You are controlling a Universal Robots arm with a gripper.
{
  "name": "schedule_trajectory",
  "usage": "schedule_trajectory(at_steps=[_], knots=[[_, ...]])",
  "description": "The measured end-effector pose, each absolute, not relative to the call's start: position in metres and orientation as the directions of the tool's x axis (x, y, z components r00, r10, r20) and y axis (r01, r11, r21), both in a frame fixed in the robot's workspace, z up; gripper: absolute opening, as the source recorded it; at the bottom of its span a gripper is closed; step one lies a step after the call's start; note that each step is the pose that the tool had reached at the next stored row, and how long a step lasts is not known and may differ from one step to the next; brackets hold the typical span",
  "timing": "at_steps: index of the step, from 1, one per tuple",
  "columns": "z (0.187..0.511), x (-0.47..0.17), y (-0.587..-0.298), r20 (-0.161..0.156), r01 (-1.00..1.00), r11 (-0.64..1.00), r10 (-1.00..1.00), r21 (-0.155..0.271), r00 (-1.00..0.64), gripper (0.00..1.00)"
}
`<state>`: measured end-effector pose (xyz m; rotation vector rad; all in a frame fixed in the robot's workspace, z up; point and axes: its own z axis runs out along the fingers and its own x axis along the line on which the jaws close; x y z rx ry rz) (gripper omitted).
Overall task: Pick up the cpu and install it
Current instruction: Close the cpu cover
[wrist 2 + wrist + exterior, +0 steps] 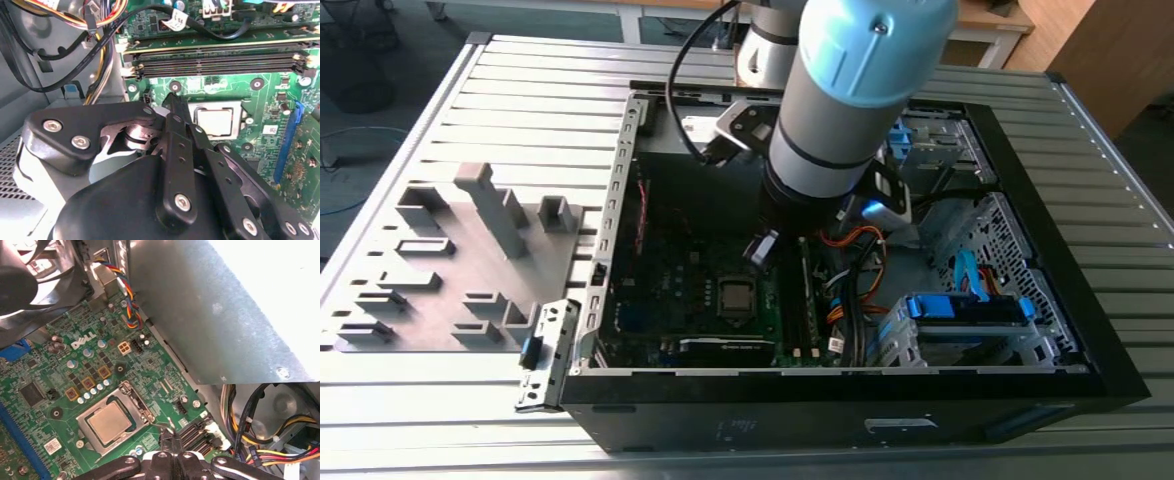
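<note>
The cpu (108, 422), one silvery square chip, lies seated in the single socket (132, 401) on the green motherboard (75, 365) inside the black computer case (1067, 300). One tool (172, 107) hovers beside it, fingers closed, holding nothing.

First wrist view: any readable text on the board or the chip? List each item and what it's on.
Brand logo, white print on the motherboard: legible, but a brand name, so not quoted.
White sticker on the motherboard: print too small to read.
Cpu, metal top: no marking can be made out.
Component labels on the motherboard: too small to read.
</note>
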<state>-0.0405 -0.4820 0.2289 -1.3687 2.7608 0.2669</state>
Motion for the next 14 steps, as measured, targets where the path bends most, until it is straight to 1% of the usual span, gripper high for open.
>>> schedule_trajectory(at_steps=[14], knots=[[0.2288,-0.0366,-0.4758,-0.120,-0.794,0.594,-0.785,0.132,-0.607,0.11]])
